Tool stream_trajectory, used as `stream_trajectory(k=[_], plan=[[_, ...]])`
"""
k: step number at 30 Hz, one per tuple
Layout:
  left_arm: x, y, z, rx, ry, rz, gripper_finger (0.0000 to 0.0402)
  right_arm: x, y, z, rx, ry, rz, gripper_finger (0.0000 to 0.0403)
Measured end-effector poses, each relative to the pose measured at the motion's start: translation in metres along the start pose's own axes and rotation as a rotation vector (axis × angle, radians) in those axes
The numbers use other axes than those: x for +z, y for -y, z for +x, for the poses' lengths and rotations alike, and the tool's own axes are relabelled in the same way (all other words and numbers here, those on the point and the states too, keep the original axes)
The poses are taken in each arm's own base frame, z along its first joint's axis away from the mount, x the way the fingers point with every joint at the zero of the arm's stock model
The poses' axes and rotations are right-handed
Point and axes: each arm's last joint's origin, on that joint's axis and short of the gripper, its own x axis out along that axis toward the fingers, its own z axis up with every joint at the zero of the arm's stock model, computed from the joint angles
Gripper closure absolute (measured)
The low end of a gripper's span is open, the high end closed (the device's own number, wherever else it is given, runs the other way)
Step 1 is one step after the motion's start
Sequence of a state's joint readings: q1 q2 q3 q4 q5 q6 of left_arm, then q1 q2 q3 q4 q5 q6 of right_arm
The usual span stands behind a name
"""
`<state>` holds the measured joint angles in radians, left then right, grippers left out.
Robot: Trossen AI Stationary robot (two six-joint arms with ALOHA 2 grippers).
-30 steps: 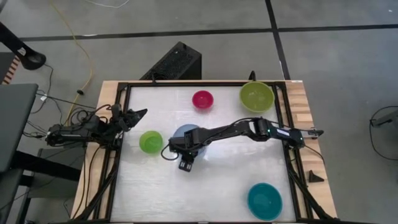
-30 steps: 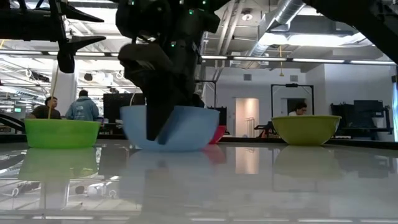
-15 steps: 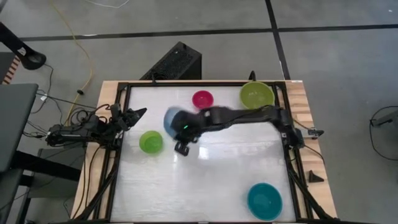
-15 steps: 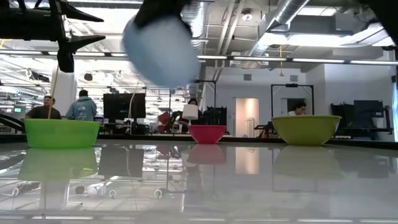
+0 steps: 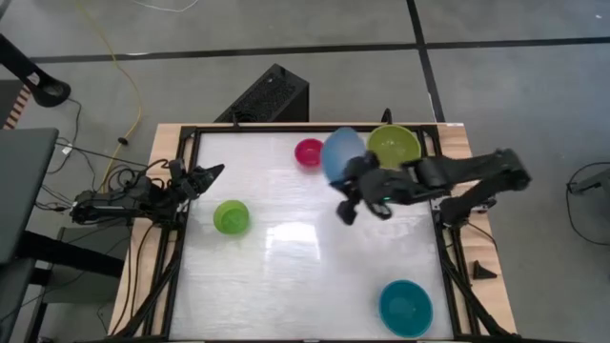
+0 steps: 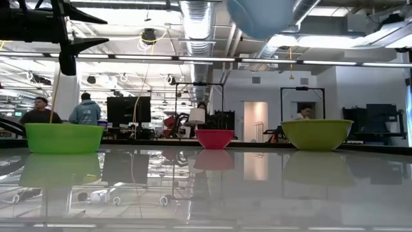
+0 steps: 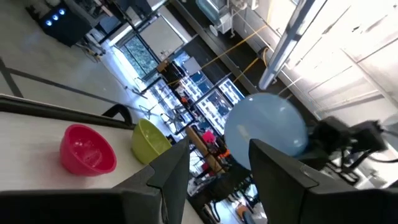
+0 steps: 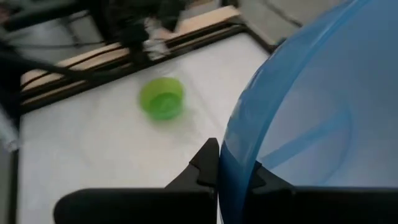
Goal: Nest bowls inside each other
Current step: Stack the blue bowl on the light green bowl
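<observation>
The light blue bowl (image 5: 342, 153) hangs high over the table's far right part, tipped on its side, with my right gripper (image 5: 356, 181) shut on it; its underside shows at the low view's top (image 6: 261, 15). Resting on their bases are the pink bowl (image 5: 309, 151), the olive-green bowl (image 5: 394, 146), the small bright green bowl (image 5: 231, 216) and the teal bowl (image 5: 405, 307). My left gripper (image 5: 215, 172) waits open at the table's left edge, pointing level across the table. My right gripper pinches the light blue bowl's rim (image 8: 231, 163), one finger outside the wall (image 8: 208, 163) and one inside (image 8: 263, 182). The bowl is lifted clear of the table and tilted, its rounded underside turned toward the table's left.
A black frame (image 5: 286, 129) runs around the white tabletop. The table's middle and near left hold nothing. Beyond the far edge, people (image 6: 84, 111) show in the room.
My right gripper has lifted the light blue bowl off the table's middle, swung it up and toward the far right, and tipped it onto its side. The other bowls and my left arm have kept still.
</observation>
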<state>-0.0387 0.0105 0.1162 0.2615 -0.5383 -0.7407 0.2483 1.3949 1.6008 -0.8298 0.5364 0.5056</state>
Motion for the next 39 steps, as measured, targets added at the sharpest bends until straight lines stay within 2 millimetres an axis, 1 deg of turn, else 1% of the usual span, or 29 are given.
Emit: stream_trajectory(k=[3,5,9,15,17,18,21,25,28,31,35,39], plan=[[0.000,0.000,0.000,0.006,0.005,-0.001,0.0246,-0.022,0.022,-0.017,0.001,0.067,0.062,0.0370],[0.000,0.000,0.000,0.006,0.005,-0.005,0.0246,-0.041,0.036,-0.025,0.011,0.098,0.099,0.0370],[0.000,0.000,0.000,0.010,0.009,-0.006,0.0246,-0.079,0.066,-0.026,0.002,0.163,0.153,0.0370],[0.001,-0.002,0.000,0.055,0.051,-0.023,0.0246,-0.128,0.117,-0.028,-0.041,0.295,0.275,0.0370],[0.002,-0.002,0.000,0.069,0.063,-0.023,0.0246,-0.141,0.133,-0.029,-0.082,0.322,0.298,0.0370],[0.002,-0.002,0.000,0.074,0.068,-0.024,0.0246,-0.144,0.140,-0.030,-0.107,0.337,0.304,0.0370],[0.002,-0.003,0.000,0.088,0.082,-0.024,0.0246,-0.149,0.157,-0.032,-0.209,0.319,0.274,0.0370],[0.003,-0.003,0.000,0.111,0.103,-0.025,0.0246,-0.139,0.174,-0.033,-0.295,0.263,0.211,0.0370],[0.003,-0.004,0.000,0.130,0.121,-0.027,0.0246,-0.139,0.189,-0.019,-0.332,0.121,0.178,0.0370],[0.004,-0.004,0.000,0.137,0.127,-0.027,0.0246,-0.137,0.207,-0.002,-0.340,0.022,0.173,0.0370],[0.004,-0.004,-0.001,0.141,0.131,-0.030,0.0246,-0.141,0.234,0.022,-0.336,-0.125,0.206,0.0370],[0.004,-0.004,-0.001,0.139,0.132,-0.043,0.0246,-0.138,0.258,0.039,-0.336,-0.217,0.233,0.0370]])
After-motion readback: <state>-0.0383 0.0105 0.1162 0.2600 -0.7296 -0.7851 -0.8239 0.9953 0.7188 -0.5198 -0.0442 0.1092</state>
